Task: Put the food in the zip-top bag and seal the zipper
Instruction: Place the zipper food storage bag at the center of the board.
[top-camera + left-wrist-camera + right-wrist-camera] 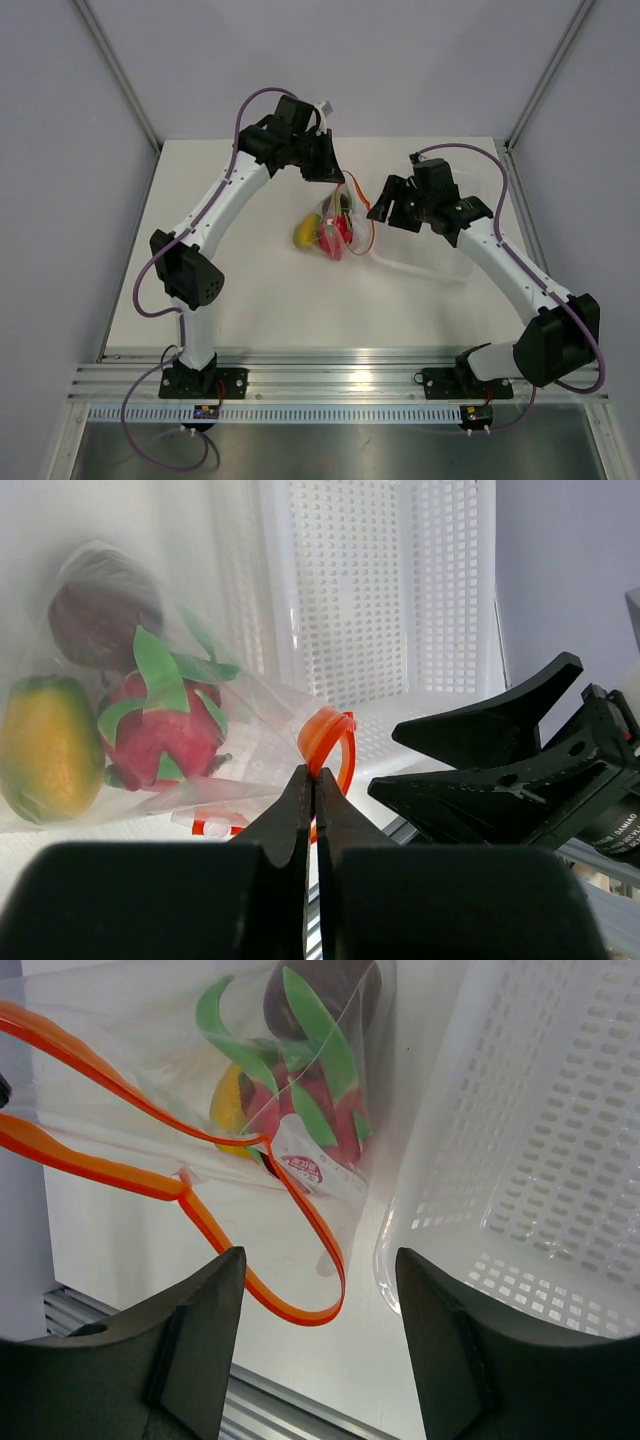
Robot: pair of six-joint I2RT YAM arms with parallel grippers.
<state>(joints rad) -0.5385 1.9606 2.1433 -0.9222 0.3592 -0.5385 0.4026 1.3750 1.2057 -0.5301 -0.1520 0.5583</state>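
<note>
While the left claw point(313, 776) is pinched fully together, it has the zipper point(330, 732) caught between its two tips, the orange-red strip bunching into a small loop just above them. From overhead that claw sits at the bag's 12 o'clock edge. The zip-top bag point(336, 222) lies on the white desk point(250, 300) near its middle, hanging slack from the pinched point.

All three fruits show through the clear film. In the left wrist view the dark red fruit point(104, 612) is at 12 o'clock of the group, the pink-red fruit point(160, 732) with its green leaves is just below it and touching it, and the yellow-orange fruit point(45, 748) rests against the pink-red one at its 9 o'clock side.

The right claw point(320, 1260) stands with its fingers point(195, 1330) spread wide and nothing gripped. The free length of the zipper curves in a loose open loop across the gap in front of them; whether it touches either finger cannot be told. Overhead, this claw is at about 2 o'clock of the bag, near it.

A clear tray point(425, 262) with perforated walls sits on the desk at the bag's 4 o'clock, just beside it, under the right arm's wrist.
</note>
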